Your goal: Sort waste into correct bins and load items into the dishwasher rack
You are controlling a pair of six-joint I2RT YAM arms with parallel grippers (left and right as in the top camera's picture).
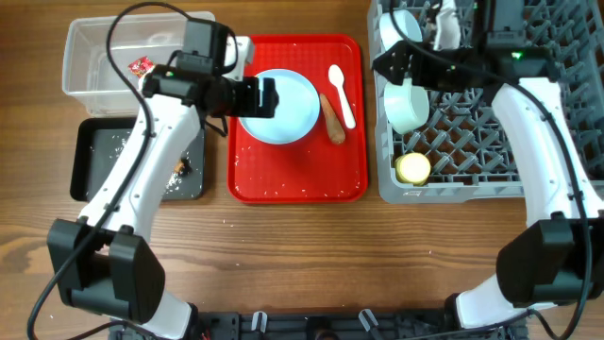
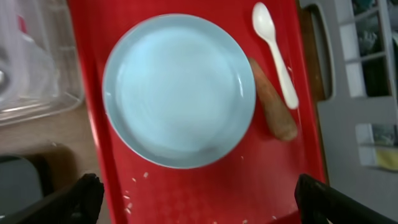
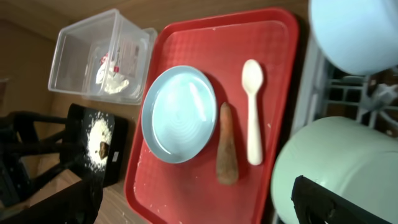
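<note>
The left gripper (image 2: 199, 186) hangs with its jaws wide apart over the plate (image 2: 179, 90). The plate lies flat on the tray (image 2: 249, 193), with the carrot (image 2: 272, 102) just beside its rim. A pinch on that low rim could slip and shove the plate into the carrot. The right gripper (image 3: 199, 186), jaws likewise spread, hovers above a bowl (image 3: 336, 168) in the rack (image 1: 472, 142).

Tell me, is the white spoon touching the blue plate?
Apart. In the right wrist view the carrot-like stick and bare red tray lie between the spoon and the plate.
</note>
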